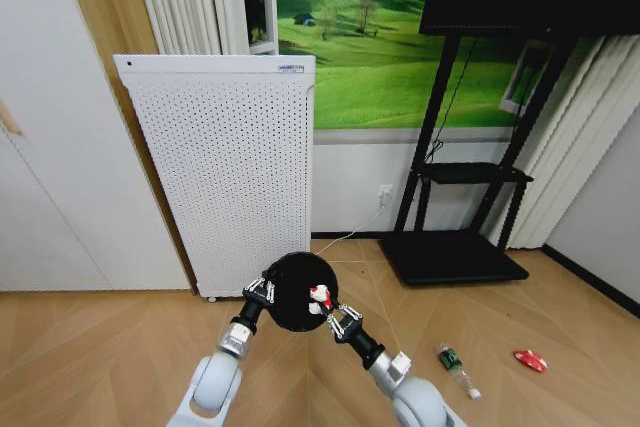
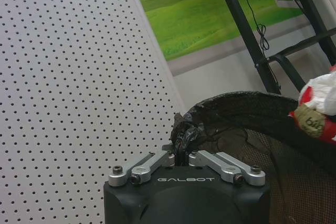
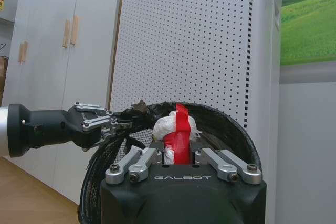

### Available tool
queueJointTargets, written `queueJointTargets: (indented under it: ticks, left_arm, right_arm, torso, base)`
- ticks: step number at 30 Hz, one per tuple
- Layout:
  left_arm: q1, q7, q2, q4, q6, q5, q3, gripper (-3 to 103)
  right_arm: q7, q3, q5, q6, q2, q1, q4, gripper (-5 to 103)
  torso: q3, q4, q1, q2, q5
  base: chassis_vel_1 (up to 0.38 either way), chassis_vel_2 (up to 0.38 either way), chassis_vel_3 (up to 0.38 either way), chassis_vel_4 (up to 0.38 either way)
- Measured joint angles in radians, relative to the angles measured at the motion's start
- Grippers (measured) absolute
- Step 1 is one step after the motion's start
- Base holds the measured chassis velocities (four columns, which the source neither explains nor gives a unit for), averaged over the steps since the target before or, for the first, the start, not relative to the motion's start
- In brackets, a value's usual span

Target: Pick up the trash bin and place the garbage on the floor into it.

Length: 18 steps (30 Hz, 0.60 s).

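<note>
Left gripper (image 1: 264,292) pinched shut on the left rim of the small black round mesh trash bin (image 1: 297,290), presumably to keep its mouth raised off the floor and open beside the other tool. Right gripper (image 1: 327,309) clamped on the crumpled red-and-white wrapper (image 1: 320,296), poised over that mouth, apparently for dropping. Farther right on the wooden floor (image 1: 120,347): small clear bottle with green label (image 1: 455,367), then flattened red piece (image 1: 530,360), both well apart from either gripper.
</note>
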Motion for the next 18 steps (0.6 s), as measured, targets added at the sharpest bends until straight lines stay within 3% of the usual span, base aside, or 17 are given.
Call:
queueJointTargets:
  ticks: [7, 15, 18]
  left_arm:
    - [0.006, 0.0, 0.0, -0.001, 0.0, 0.001, 0.001, 6]
    - [0.015, 0.0, 0.002, -0.012, 0.0, 0.001, -0.003, 6]
    - [0.017, 0.0, 0.001, -0.016, -0.001, 0.001, -0.005, 6]
  right_arm:
    - [0.016, -0.029, -0.003, -0.014, 0.016, 0.042, -0.032, 22]
    - [0.03, -0.024, -0.011, -0.035, 0.008, 0.035, -0.038, 54]
    - [0.031, -0.02, -0.014, -0.034, 0.002, 0.028, -0.038, 59]
  torso:
    - [0.0, 0.0002, 0.0, 0.0, 0.0]
    - [0.0, 0.0, 0.0, 0.0, 0.0]
    - [0.0, -0.0002, 0.0, 0.0, -0.0001]
  base:
    - [0.0, 0.0, 0.0, 0.0]
    - [0.0, 0.0, 0.0, 0.0]
    - [0.0, 0.0, 0.0, 0.0]
